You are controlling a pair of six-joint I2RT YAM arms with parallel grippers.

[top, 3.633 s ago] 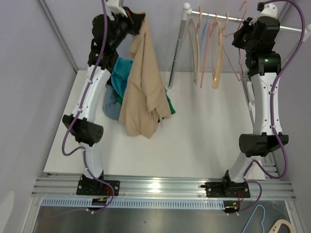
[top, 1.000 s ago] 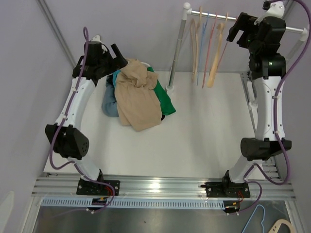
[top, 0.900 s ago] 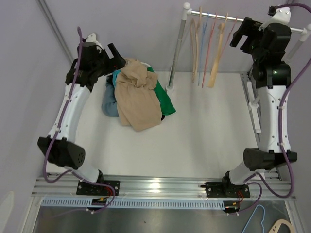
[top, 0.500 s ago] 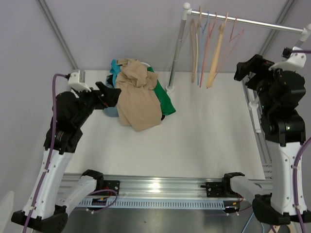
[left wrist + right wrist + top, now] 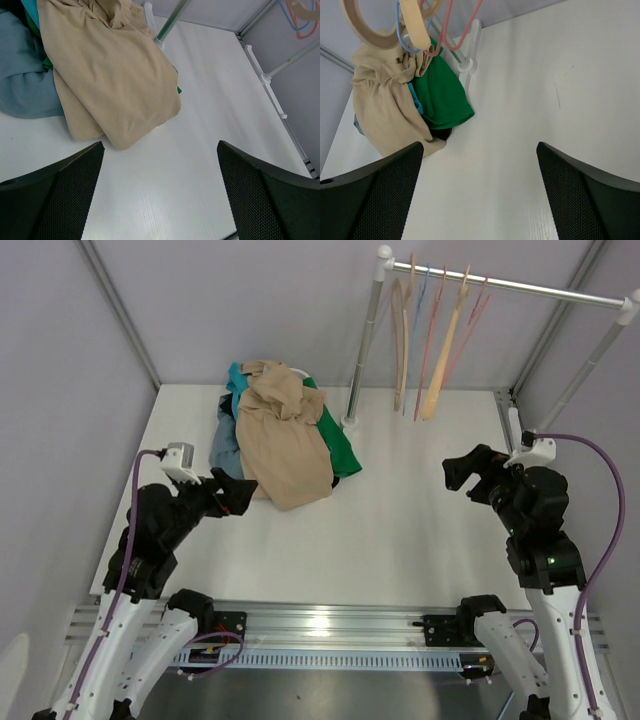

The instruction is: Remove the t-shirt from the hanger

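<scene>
light: bright, even, diffuse; shadows: soft, faint; glare: rail (image 5: 330, 618) sheen; focus: sharp

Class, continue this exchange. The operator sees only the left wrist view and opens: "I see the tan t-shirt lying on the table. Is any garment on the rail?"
Observer: No. The hangers on the rail hang bare.
Operator: Where is the right gripper?
Observer: The right gripper is open and empty, above the table, right of the tan t-shirt.
Operator: What lies beyond the shirt?
Observer: A green garment spreads from under its edge, beside the rack's foot.
</scene>
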